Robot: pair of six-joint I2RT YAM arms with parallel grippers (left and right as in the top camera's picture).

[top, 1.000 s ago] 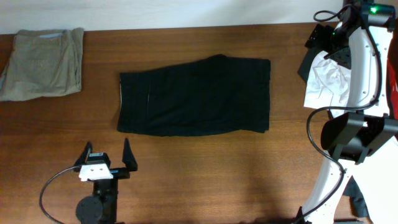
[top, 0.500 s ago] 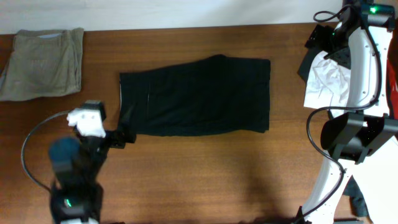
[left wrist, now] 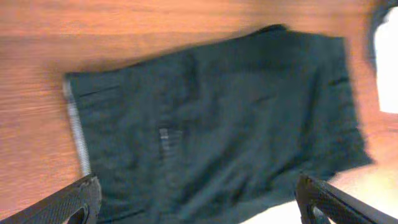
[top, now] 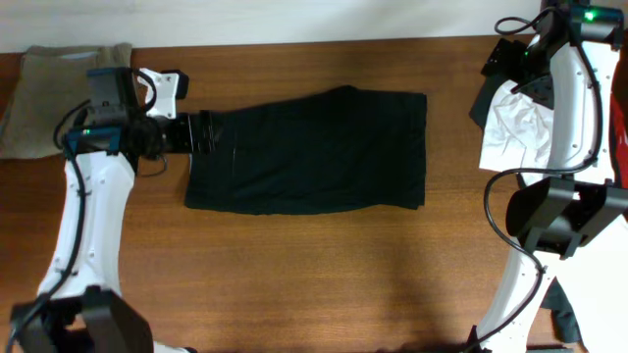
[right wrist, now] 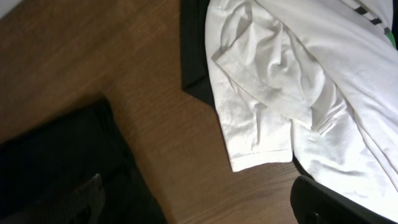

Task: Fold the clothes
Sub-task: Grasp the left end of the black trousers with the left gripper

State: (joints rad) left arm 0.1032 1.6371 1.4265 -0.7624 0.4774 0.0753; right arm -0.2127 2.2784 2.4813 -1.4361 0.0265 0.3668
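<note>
Overhead, black shorts (top: 314, 152) lie flat on the brown wooden table (top: 324, 279); left fingers (left wrist: 69, 203) and right fingers (right wrist: 324, 206) gape wide.

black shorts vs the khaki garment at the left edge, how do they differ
The black shorts are dark and spread flat mid-table; the khaki garment is tan and folded at the corner. The black shorts cover more area than the khaki garment. Both lie on the table.

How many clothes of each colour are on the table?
White: 1, the shirt.
Black: 2, the shorts and a dark cloth under the shirt.
Tan: 1, the folded pants.
Red: 1, a cloth at the right edge.
Total: 5.
</note>
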